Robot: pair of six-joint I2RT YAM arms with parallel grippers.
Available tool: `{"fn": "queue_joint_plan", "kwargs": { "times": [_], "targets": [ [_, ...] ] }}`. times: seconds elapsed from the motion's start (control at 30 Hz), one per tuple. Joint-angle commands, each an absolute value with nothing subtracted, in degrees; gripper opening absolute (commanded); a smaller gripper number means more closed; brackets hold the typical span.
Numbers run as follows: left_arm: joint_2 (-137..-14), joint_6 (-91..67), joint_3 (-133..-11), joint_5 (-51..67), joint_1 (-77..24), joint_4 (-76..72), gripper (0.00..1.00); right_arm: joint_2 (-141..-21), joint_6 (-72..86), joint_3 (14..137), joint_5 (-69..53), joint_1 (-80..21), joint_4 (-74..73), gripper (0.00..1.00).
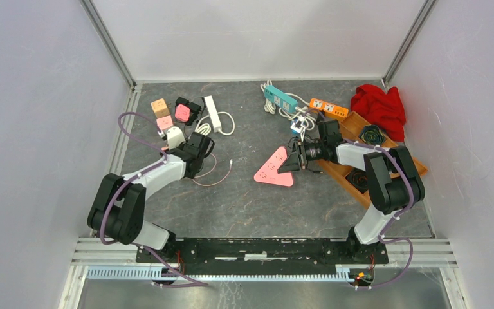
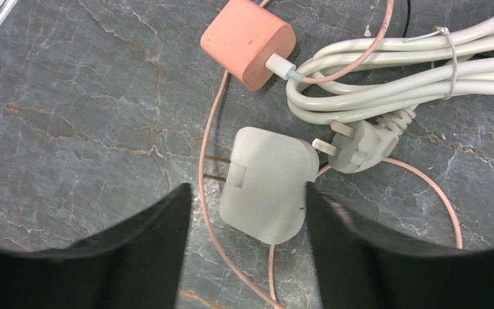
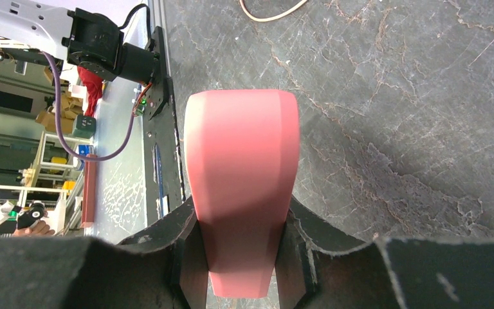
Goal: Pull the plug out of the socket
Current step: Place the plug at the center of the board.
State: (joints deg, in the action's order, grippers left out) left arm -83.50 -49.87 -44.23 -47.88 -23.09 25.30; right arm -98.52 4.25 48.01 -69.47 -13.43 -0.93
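On the left half of the table (image 1: 244, 199), left gripper (image 2: 246, 193) hangs low with jaws spread, gripping nothing. White plug (image 2: 267, 187) lies flat on the grey marbled surface between its fingers (image 2: 148, 244); the right-hand finger is at the plug's edge and the other stands clear of it. Just beyond the plug is a salmon charger (image 2: 247, 42) with a white connector in its end, a thin pink cable (image 2: 204, 154) running past the plug's left side, and a bundled white cord (image 2: 399, 71) whose three-pin end (image 2: 360, 145) lies just beside the plug's far corner. From above, the plug can't be picked out under the left gripper (image 1: 201, 145). Toward table centre, right gripper (image 1: 294, 159) is clamped on the pink triangular socket (image 1: 275, 168). Wrist view shows the same: right gripper (image 3: 241, 222) has both fingers pressed against the narrow end of the socket (image 3: 241, 161), the wide end pointing away from the camera. Plug and socket are well apart, plug not in the socket. Back of the table has a white power strip (image 1: 212, 112), teal power strip (image 1: 280, 98), orange power strip (image 1: 329, 107), red cloth (image 1: 378, 106) and wooden tray (image 1: 354, 122).
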Motion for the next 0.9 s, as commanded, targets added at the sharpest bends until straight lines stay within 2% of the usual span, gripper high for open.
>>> {"fn": "queue_joint_plan", "kwargs": {
  "times": [0.0,0.1,0.17,0.4,0.87],
  "targets": [
    [-80.67,-51.28,-45.97,-49.44,-22.84,25.82,0.78,-96.50,4.38,50.19,-72.22,-13.25,1.06,0.00],
    [-79.10,-50.63,-46.33,-48.14,-22.84,26.37,0.95,-96.54,4.41,50.19,-72.16,-13.22,1.13,0.00],
    [-78.03,-49.99,-46.69,-47.24,-22.83,27.07,0.99,-96.59,4.39,50.19,-72.19,-13.20,1.09,0.00],
    [-72.18,-46.76,-45.23,-37.11,-22.84,25.27,1.00,-96.68,4.33,50.19,-72.24,-13.22,1.08,0.00],
    [-57.11,-39.67,-34.61,-10.35,-22.87,9.61,1.00,-96.41,4.04,50.19,-72.31,-13.21,0.97,0.00]
  ]
}}
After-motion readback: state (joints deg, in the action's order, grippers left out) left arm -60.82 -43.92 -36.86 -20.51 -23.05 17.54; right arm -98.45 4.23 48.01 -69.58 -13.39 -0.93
